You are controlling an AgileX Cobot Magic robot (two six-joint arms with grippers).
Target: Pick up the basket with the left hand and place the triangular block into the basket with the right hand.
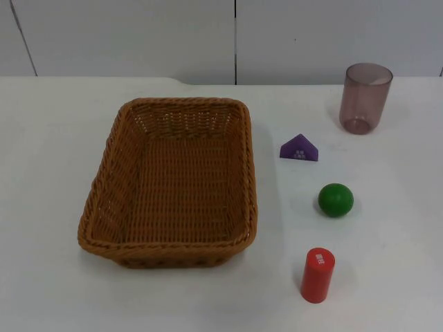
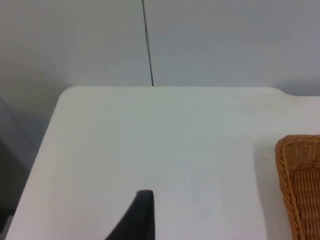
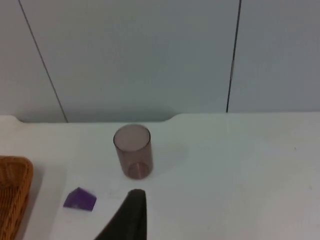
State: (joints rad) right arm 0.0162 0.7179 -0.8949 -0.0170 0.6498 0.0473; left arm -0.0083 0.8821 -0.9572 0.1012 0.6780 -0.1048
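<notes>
A brown wicker basket stands empty on the left half of the white table. To its right lies the purple triangular block, flat on the table and apart from the basket. My left gripper hovers over bare table well to the left of the basket's rim, holding nothing that I can see. My right gripper hangs above the table near the purple block, with the basket's edge to the left of it. Both arms wait away from the objects.
A translucent mauve cup stands upright at the back right, also seen as the cup from the right wrist. A green ball lies in front of the block and a red cylinder stands nearer the front edge.
</notes>
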